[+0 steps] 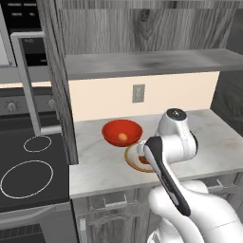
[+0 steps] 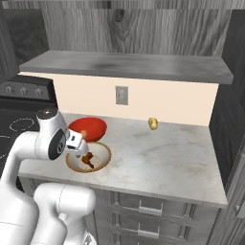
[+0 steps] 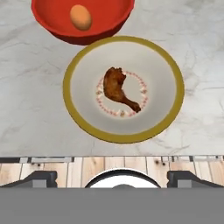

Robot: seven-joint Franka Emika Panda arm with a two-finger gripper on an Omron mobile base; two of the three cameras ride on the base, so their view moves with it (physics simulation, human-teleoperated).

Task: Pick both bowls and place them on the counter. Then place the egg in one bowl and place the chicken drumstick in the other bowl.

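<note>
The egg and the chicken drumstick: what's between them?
In the hand view, only bowl walls: the egg lies in the red bowl, the drumstick in the beige bowl.

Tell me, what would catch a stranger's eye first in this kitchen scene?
Probably the glossy red bowl on the marbled counter, an egg lying inside it. Touching it, nearer the counter's front edge, sits a beige bowl holding a chicken drumstick, with the open gripper hovering just above it.

Counter [image 3: 35, 87] looks like smooth pale marble. Red bowl [image 3: 57, 22] is glossy, beige bowl [image 3: 83, 118] more matt. Egg [image 3: 80, 17] smooth, drumstick [image 3: 117, 87] rough-skinned. Shelf [image 2: 143, 67] is grey wood grain.
</note>
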